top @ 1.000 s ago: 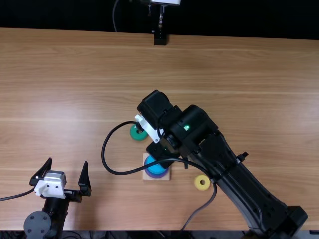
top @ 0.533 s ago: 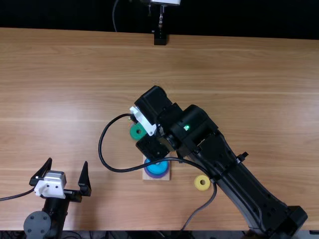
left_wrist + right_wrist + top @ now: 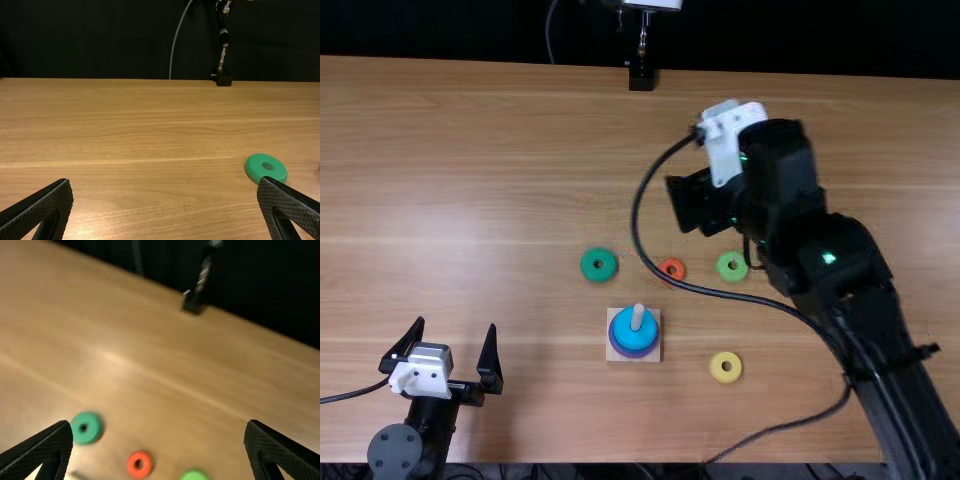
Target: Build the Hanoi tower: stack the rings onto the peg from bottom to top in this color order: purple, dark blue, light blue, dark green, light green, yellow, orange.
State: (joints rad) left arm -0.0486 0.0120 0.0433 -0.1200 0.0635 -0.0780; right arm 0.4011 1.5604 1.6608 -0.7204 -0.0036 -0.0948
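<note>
Closest to me, my left claw (image 3: pixel 440 355) is wide open, well off to the left of the peg (image 3: pixel 638 317) and a bit nearer than it. The yellow ring (image 3: pixel 726 367) lies flat on the brown wood surface (image 3: pixel 470 200), to the right of the peg and a little nearer. Next is the peg, standing up on its square wood base (image 3: pixel 656 350). The light blue ring (image 3: pixel 628 331) is around it, on top, and the purple ring (image 3: pixel 636 354) pokes out underneath. Past the peg, the little orange ring (image 3: pixel 672 267) lies a bit to the right, and the light green ring (image 3: pixel 732 265) lies more to the right. The dark green ring (image 3: pixel 599 265) is past the peg too, on its left side. Farther past the peg, to the right, my right claw (image 3: pixel 723 150) is up above the surface, also wide open. A black stand (image 3: pixel 641 77) is far past the peg, at the surface's far edge.
</note>
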